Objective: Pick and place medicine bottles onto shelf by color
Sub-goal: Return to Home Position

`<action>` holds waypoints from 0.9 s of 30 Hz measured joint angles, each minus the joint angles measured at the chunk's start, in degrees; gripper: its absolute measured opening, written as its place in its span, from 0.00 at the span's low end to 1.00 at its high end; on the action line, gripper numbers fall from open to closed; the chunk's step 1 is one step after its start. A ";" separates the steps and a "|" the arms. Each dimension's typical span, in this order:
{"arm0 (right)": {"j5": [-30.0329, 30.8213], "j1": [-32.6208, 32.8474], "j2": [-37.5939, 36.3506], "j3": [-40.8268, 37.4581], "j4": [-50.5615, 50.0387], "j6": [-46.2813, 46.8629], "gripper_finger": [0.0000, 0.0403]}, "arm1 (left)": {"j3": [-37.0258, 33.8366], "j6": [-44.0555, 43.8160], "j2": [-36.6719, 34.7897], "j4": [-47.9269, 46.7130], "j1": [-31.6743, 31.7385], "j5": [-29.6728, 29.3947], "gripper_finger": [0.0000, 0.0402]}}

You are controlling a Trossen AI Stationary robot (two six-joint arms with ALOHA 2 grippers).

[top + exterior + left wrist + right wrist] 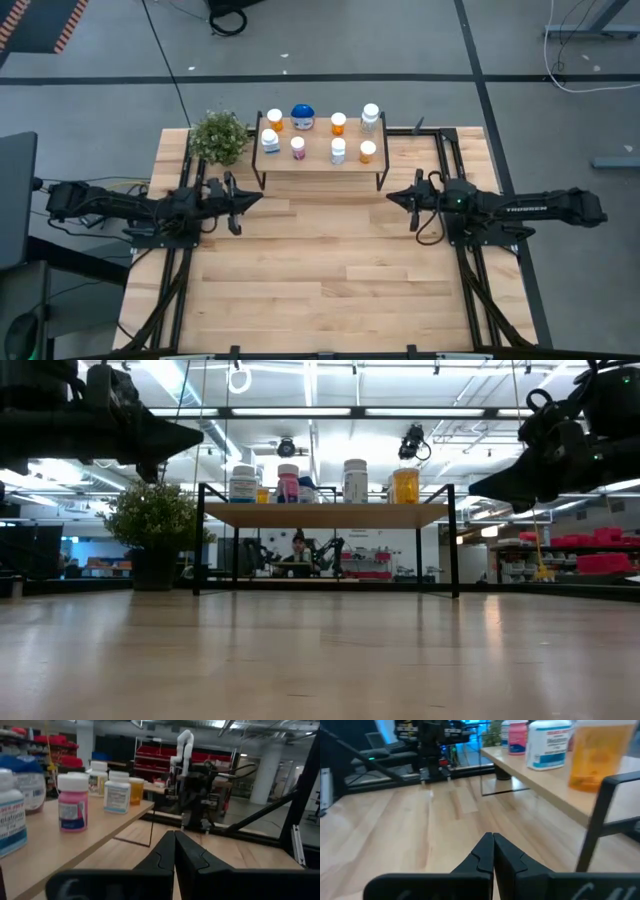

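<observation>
Eight bottles (338, 151) on shelf (320, 162); left gripper (256, 196), right gripper (391, 197) jaws closed, empty. Retract level, clear of shelf.

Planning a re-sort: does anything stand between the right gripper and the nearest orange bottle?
Only a black corner leg of the shelf, close to that line. The right gripper, shut, hangs over the table before the shelf; the orange bottle stands at its near right corner, no other bottle between.
</observation>
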 joint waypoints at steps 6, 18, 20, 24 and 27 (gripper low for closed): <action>2.73 -0.02 0.00 0.00 0.18 1.16 0.02 | -0.02 -1.18 -2.14 -1.99 0.32 1.21 0.01; 1.77 0.02 -0.02 0.04 0.18 7.75 0.02 | -0.02 -3.70 -5.27 -13.05 0.22 1.71 0.05; 1.74 0.02 -0.02 0.04 0.18 7.69 0.02 | -0.02 -1.17 -5.27 -12.66 0.22 1.71 0.06; 1.70 0.02 -0.02 0.04 0.18 7.69 0.02 | -0.04 0.54 -5.25 -12.80 0.22 1.73 0.05; 1.70 0.02 -0.02 0.04 0.18 7.67 0.02 | -0.04 0.06 -5.25 -12.80 0.22 1.73 0.04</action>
